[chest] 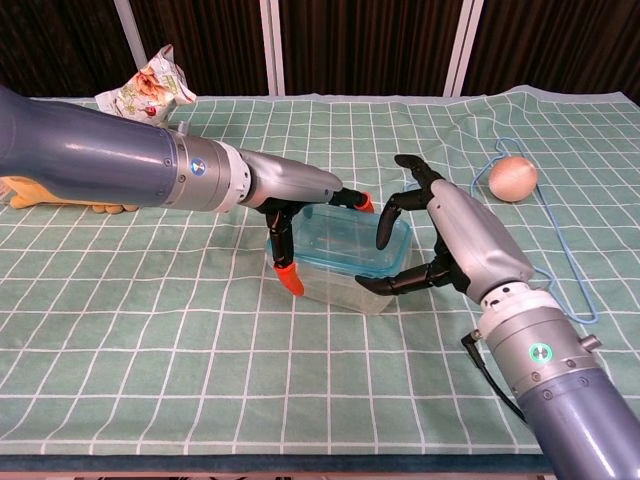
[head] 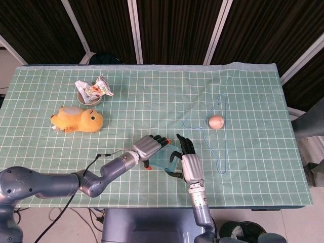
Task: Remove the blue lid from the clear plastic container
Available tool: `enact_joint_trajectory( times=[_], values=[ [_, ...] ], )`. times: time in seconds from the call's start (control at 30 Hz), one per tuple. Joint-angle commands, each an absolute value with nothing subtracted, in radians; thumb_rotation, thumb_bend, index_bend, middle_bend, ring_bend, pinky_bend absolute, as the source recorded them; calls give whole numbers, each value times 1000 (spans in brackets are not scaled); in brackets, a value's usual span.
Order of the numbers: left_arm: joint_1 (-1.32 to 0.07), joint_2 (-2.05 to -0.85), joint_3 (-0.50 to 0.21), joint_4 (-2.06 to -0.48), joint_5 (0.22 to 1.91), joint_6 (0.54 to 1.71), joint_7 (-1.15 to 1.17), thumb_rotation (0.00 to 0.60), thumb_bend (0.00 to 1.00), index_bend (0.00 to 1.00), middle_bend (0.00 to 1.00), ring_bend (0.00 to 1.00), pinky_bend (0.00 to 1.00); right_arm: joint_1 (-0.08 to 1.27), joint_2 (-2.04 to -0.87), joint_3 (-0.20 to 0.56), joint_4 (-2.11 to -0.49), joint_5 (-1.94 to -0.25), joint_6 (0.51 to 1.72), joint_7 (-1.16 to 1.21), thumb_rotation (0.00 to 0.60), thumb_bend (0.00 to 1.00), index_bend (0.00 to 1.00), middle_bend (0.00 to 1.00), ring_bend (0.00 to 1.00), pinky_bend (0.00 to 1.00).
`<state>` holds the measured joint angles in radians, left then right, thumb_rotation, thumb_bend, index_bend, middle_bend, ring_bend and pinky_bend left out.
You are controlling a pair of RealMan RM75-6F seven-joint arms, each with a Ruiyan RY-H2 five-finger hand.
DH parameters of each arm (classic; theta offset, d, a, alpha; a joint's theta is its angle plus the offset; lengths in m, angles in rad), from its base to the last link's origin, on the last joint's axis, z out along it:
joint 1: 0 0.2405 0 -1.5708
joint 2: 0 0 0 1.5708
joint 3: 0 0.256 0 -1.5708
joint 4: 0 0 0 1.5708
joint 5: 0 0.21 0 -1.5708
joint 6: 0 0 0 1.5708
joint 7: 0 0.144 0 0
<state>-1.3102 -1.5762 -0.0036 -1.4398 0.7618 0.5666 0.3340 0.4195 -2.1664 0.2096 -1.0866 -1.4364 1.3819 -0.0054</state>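
Observation:
The clear plastic container [chest: 338, 286] sits on the green checked cloth near the front edge, with its blue lid [chest: 345, 238] on top. It also shows in the head view as the container [head: 163, 159]. My left hand [chest: 292, 212] grips the container's left end, one fingertip over the far rim and the thumb down its near side. My right hand [chest: 452, 240] is at the right end, with fingers [chest: 385, 226] curled onto the lid's edge and the thumb against the container's wall below. The left hand [head: 150, 147] and right hand [head: 186, 161] flank the box in the head view.
A round peach-coloured ball [chest: 513, 178] lies inside a blue wire hanger [chest: 562, 262] to the right. A yellow duck toy [head: 78, 120] and a bowl holding a snack bag [head: 92, 90] sit at the far left. A black cable [head: 103, 156] runs along my left forearm.

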Motion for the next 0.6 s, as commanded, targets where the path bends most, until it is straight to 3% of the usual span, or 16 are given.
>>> enact_joint_trajectory(
  times=[0.03,0.43,0.6],
  values=[
    [-1308,-1571,-1,-1445,759,572,337,600,62,52,39,45,264,421,-2170,209,-1081,-1437,1381,-2,600,712,629,69,0,0],
    [-1301,-1554,11,-1465,760,581,344,600,62,3,7,20,230,423,-2165,208,-1092,-1439,1381,-12,600,832,638,70,0,0],
    [-1298,-1549,8,-1470,764,583,340,600,52,0,4,20,229,426,-2159,207,-1106,-1445,1382,-21,600,836,638,70,0,0]
  ],
)
